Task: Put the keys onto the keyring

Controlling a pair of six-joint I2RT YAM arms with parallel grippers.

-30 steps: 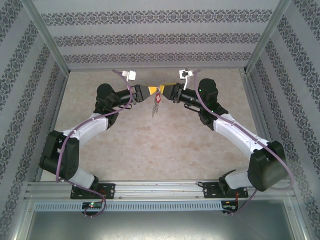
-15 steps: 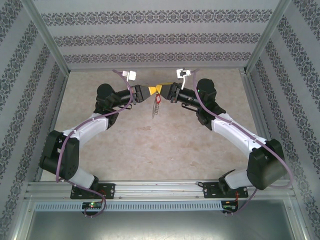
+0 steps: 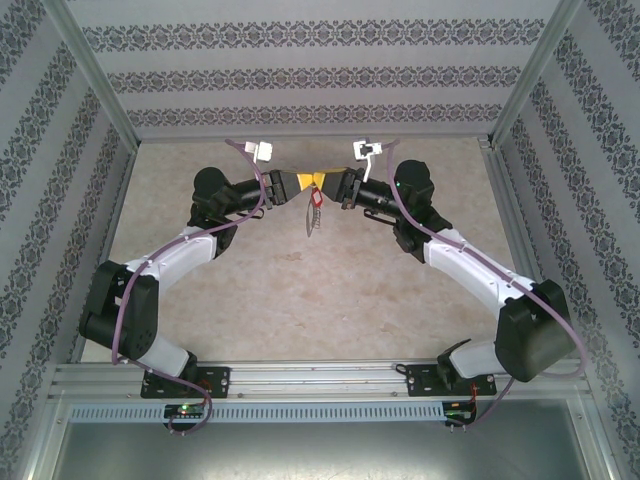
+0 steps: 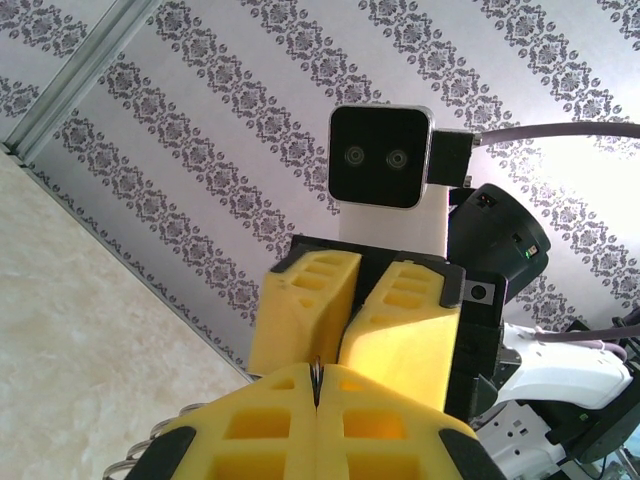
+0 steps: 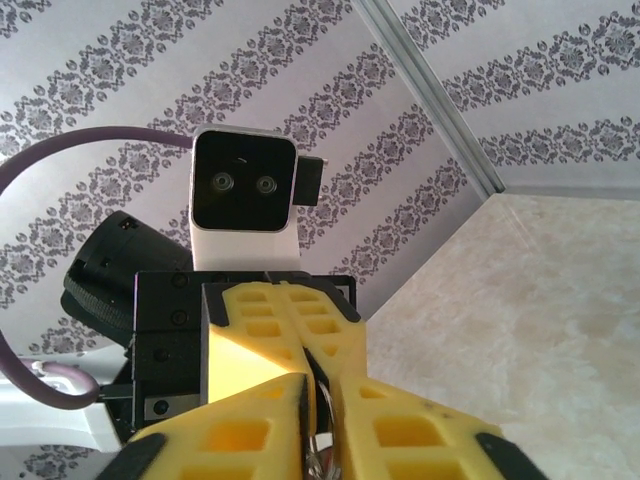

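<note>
Over the far middle of the table my two grippers meet tip to tip. My left gripper [image 3: 305, 181] [image 4: 316, 372] is shut on the thin edge of the grey metal keyring [image 4: 317, 378], whose small rings [image 4: 140, 455] stick out at lower left. The keyring [image 3: 313, 222] dangles below the fingertips in the top view. The red tag of the keys [image 3: 316, 197] hangs just under the tips. My right gripper [image 3: 328, 181] [image 5: 318, 385] has its jaws almost together around a thin silver ring [image 5: 322, 440]. Whether that ring belongs to the keys or the keyring is hidden.
Patterned walls close in the beige table [image 3: 320, 290] on three sides, with metal posts [image 3: 95, 85] at the corners. Both arms reach inward from their bases at the near rail [image 3: 320, 375]. Both wrist cameras face each other at close range.
My right gripper has edged a little left towards the left one and its jaws have narrowed. The left arm and the hanging keyring stay put.
</note>
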